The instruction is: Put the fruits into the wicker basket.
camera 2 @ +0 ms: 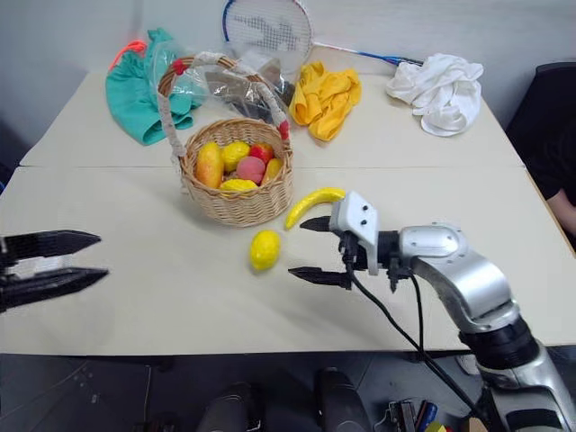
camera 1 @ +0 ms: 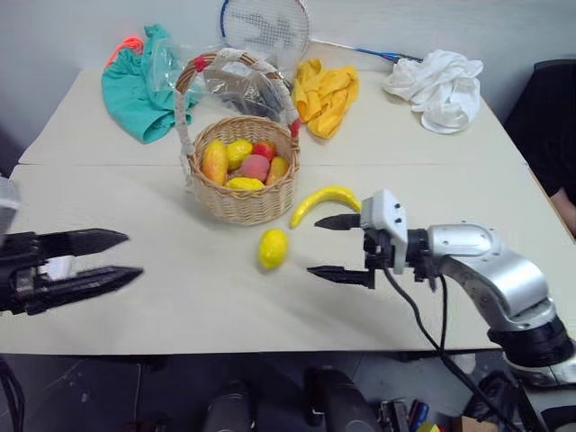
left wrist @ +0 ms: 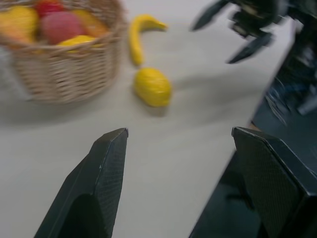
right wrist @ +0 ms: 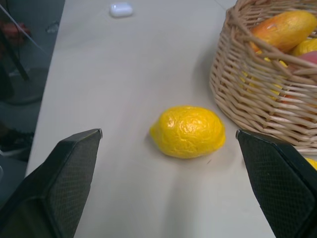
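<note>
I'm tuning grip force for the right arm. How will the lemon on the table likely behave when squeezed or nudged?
The lemon is a rounded oval lying on its side, so a nudge would probably roll it. Its dimpled skin should give fair grip. It looks firm, likely keeping its shape.

Lemon (camera 1: 274,248) on table (camera 1: 180,306), just before wicker basket (camera 1: 245,200); banana (camera 1: 324,202) right of basket; cloth (camera 1: 326,95) behind.
</note>
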`<state>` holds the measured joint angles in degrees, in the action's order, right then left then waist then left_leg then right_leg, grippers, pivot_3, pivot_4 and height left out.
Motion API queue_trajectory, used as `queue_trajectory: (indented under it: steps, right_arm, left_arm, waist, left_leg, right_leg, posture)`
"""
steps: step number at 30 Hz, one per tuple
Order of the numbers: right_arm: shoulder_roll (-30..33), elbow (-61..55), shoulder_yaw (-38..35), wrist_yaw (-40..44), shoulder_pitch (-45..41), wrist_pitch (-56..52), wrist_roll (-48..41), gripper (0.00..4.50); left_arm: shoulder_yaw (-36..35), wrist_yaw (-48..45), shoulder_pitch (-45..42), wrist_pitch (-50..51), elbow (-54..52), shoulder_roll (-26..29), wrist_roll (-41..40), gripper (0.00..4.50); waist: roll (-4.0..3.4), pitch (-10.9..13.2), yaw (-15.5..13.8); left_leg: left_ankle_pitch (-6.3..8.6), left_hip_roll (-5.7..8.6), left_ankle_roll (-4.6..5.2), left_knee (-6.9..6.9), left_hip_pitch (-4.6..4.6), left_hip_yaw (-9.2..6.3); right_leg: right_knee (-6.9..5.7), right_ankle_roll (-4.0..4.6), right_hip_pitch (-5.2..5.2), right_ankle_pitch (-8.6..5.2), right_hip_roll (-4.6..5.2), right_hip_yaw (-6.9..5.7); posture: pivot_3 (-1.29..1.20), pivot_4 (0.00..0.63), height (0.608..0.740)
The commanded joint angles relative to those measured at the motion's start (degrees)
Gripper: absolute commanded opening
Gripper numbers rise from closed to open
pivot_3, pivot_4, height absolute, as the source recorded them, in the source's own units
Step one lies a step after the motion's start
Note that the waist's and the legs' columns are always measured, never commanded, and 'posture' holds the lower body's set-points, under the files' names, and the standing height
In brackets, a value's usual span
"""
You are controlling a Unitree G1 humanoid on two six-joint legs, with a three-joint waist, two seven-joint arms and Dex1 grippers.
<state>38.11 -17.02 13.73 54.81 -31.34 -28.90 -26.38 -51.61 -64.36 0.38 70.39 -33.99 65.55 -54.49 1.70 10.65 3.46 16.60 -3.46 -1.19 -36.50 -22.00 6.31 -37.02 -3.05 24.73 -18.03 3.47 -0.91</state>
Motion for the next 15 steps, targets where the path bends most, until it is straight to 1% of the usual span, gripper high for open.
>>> queue_trajectory:
  steps: [1, 4, 6, 8, 11, 15]
  right_arm:
    - [-4.9, 6.8, 5.0, 0.5, -4.4, 8.4, 7.9, 4.50]
    - [-10.6, 13.2, 6.8, -0.1, -7.6, 11.4, 10.9, 4.50]
    - [-15.1, 18.1, 8.2, -1.2, -9.9, 13.3, 13.1, 4.50]
    - [-18.1, 21.5, 9.2, -1.3, -11.1, 15.0, 15.0, 4.50]
    - [-20.9, 25.7, 10.0, -0.7, -12.1, 15.8, 16.9, 4.50]
    - [-22.9, 31.5, 11.5, 0.3, -12.9, 16.4, 19.7, 4.50]
  left_arm:
    - [5.2, -0.9, -1.4, -5.4, -0.5, 1.8, -0.1, 3.52]
    - [6.9, -0.8, -2.4, -7.1, 1.0, 2.3, -0.3, 3.52]
    - [6.6, -1.4, -1.5, -8.2, 1.9, 2.6, 1.0, 3.52]
    - [6.0, -1.6, -0.7, -8.8, 2.7, 2.7, 1.6, 3.52]
    - [5.1, -1.6, -0.1, -9.1, 3.4, 2.6, 1.7, 3.52]
    - [4.2, -1.1, 0.4, -9.7, 3.3, 2.3, 1.9, 3.52]
  waist:
    - [0.00, 0.0, 0.3]
    - [0.01, 0.0, 0.6]
    - [-0.01, 0.0, 0.8]
    - [-0.01, 0.0, 1.2]
    - [0.01, 0.0, 1.2]
    - [0.02, 0.0, 1.2]
  left_leg:
    - [-0.02, -0.01, 0.01, -0.01, 0.04, 0.02]
    - [-0.08, -0.05, -0.02, -0.10, 0.02, 0.00]
    - [-0.07, -0.09, -0.04, -0.28, -0.03, -0.01]
    - [-0.04, -0.16, -0.10, -0.59, -0.14, -0.01]
    - [-0.05, -0.14, -0.10, -0.64, -0.16, 0.01]
    - [-0.08, -0.12, -0.16, -0.68, -0.18, 0.01]
  right_leg:
    - [-0.07, 0.01, 0.01, 0.01, -0.03, 0.02]
    - [-0.29, 0.07, 0.09, 0.01, -0.15, 0.02]
    - [-0.40, 0.09, 0.14, 0.00, -0.19, 0.02]
    - [-0.51, 0.09, 0.18, 0.00, -0.24, 0.02]
    - [-0.54, 0.07, 0.18, 0.01, -0.20, 0.04]
    - [-0.53, 0.07, 0.17, 0.01, -0.17, 0.04]
  posture:
    - [0.00, 0.150, 0.740]
    - [0.00, 0.150, 0.740]
    - [0.00, 0.150, 0.740]
    - [0.00, 0.150, 0.740]
    - [0.00, 0.150, 0.740]
    - [0.00, 0.150, 0.740]
